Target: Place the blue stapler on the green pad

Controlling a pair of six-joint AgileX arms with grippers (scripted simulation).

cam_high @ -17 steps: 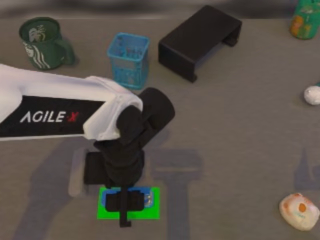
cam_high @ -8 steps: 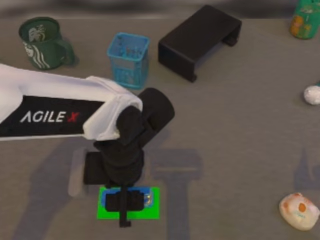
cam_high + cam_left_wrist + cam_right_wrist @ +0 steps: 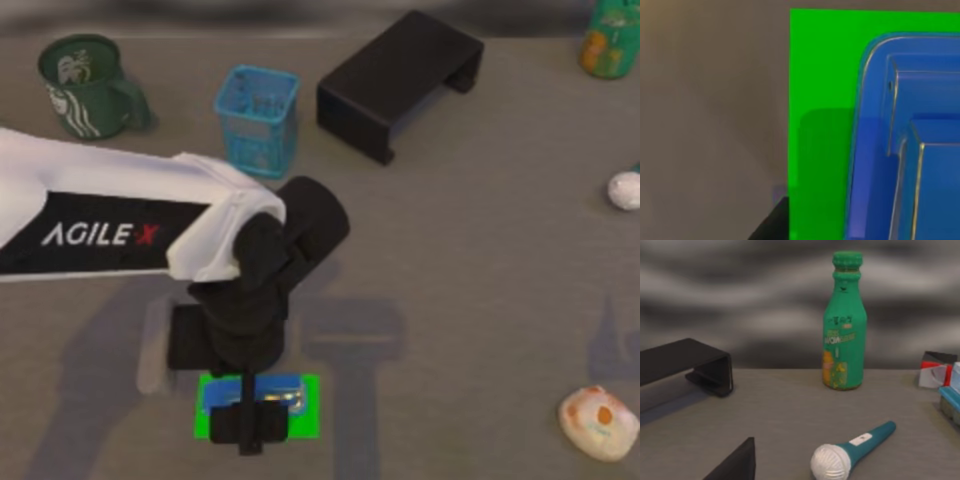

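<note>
at the near-left of the bench the blue stapler (image 3: 262, 392) lies on the green pad (image 3: 308, 420), long axis along the pad's length, directly under the left gripper (image 3: 250, 420); can't tell if it's pinching or spread.

Stapler (image 3: 275, 388) lies on the pad (image 3: 308, 420), near left front of the counter (image 3: 480, 260); mug (image 3: 85, 85), basket (image 3: 258, 118) and stand (image 3: 395, 80) line the back
</note>
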